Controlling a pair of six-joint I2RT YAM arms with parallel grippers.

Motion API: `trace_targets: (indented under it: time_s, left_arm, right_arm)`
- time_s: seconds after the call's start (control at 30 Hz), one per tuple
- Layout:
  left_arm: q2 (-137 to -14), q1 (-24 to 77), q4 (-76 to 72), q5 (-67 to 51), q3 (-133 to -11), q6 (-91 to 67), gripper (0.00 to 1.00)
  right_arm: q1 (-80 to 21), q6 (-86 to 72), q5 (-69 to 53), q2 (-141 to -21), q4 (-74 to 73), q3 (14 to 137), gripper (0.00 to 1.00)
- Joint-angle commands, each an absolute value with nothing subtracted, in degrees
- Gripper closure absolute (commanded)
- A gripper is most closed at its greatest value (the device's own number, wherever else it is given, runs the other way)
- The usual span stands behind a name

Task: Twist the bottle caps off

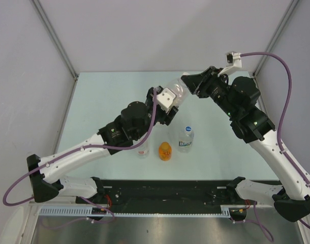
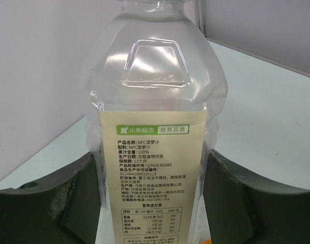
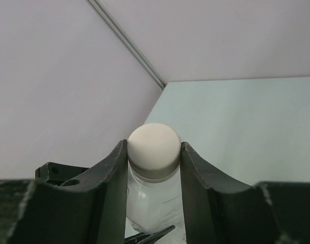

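**Both pincers on the jug: left grips the body, right clamps the cap**

The left pincer (image 1: 168,108) is closed on the jug (image 1: 177,90) and holds it clear of the counter (image 1: 104,96). In the left wrist view its two dark fingers (image 2: 53,203) press against opposite sides of the clear body. The body fills the whole gap between them, and the cream label (image 2: 152,173) faces the camera. From this pincer the jug leans away, its neck end pointing at the right pincer (image 1: 192,84).

The right pincer meets that end. In the right wrist view its fingers (image 3: 112,178) stand narrow, one on each side of the white cap (image 3: 154,145), and both touch the cap's rim. The rounded crown sits just proud of the fingertips. The clear neck runs away beyond the cap toward the left pincer. So the right pincer is clamped on the cap, which sits on the jug.

Three more bottles stand upright on the counter, on the base side of the left pincer and touched by neither pincer. The red-labelled bottle (image 1: 143,150) is just beside the left forearm. The orange bottle (image 1: 165,151) is next to it. The blue-labelled bottle (image 1: 185,138) is last in the row, the closest of the three to the right pincer yet well apart from it.
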State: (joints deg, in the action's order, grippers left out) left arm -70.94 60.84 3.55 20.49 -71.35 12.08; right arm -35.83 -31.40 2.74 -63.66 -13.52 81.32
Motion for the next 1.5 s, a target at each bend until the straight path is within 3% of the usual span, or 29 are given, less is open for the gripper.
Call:
trace_targets:
  time_s: [0.0,0.2,0.4,0.57,0.8,1.47]
  left_arm:
    - [-68.1,61.5,1.5,14.6,-70.6,13.0,1.0]
    - [-65.7,61.3,5.7,0.9,-71.8,12.5,1.0]
    - [-64.5,54.2,10.3,-26.2,-76.4,4.8,1.0]
    - [-63.5,46.1,6.2,-46.4,-76.4,-4.3,1.0]
    - [-65.7,39.2,-4.2,-65.4,-75.6,-15.7,1.0]
    - [-72.2,38.6,-29.3,-78.2,-73.1,-36.1,1.0]
  right_arm:
    - [-36.0,-27.7,1.2,-63.3,-13.1,83.5,1.0]
    - [-35.3,-21.3,-8.9,-61.5,-12.4,83.4,1.0]
    - [-30.3,-18.9,-27.9,-59.8,-11.6,83.1,1.0]
    - [-28.4,-18.7,-43.0,-57.9,-8.4,82.1,1.0]
    - [-28.0,-19.0,-55.6,-56.8,-4.1,81.2,1.0]
    - [-29.6,-22.0,-78.4,-58.1,5.4,80.0,1.0]
